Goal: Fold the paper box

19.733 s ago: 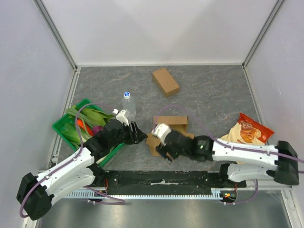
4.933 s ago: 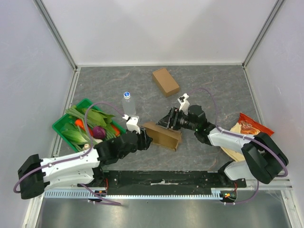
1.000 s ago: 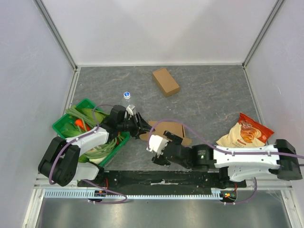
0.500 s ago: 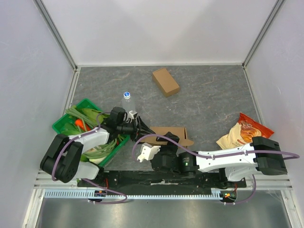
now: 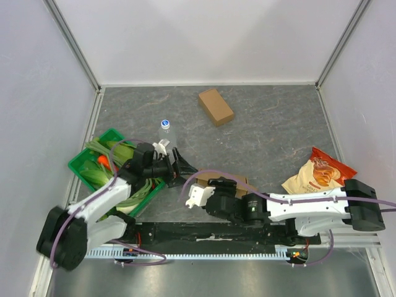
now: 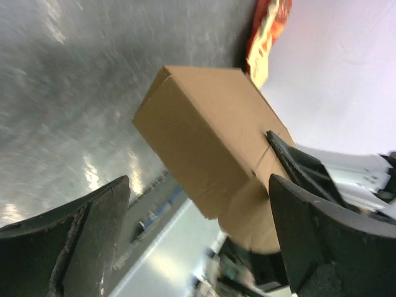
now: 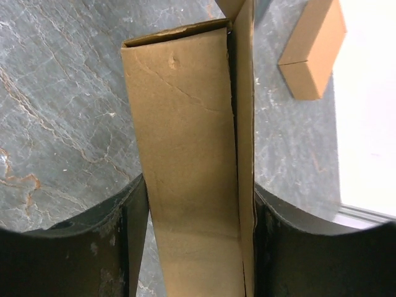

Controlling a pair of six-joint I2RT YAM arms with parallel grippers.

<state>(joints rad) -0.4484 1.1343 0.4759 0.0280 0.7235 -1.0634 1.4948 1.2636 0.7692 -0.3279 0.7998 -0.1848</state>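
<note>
I can't read a single word from here. The snack bag (image 5: 318,173) at 4 o'clock carries printing too small to make out; the paper box (image 7: 192,154) and the cardboard box (image 5: 216,106) at 12 o'clock show plain brown.

Grey, stone-veined surface (image 5: 272,124). Far centre: closed brown carton (image 5: 216,106), lying flat. Left of middle: clear bottle (image 5: 166,133), upright. Left edge: green tray (image 5: 79,162) of vegetables. Right side: orange snack bag (image 5: 318,173). Near centre: paper box (image 5: 240,182), mostly hidden; resting or lifted, cannot tell.
</note>
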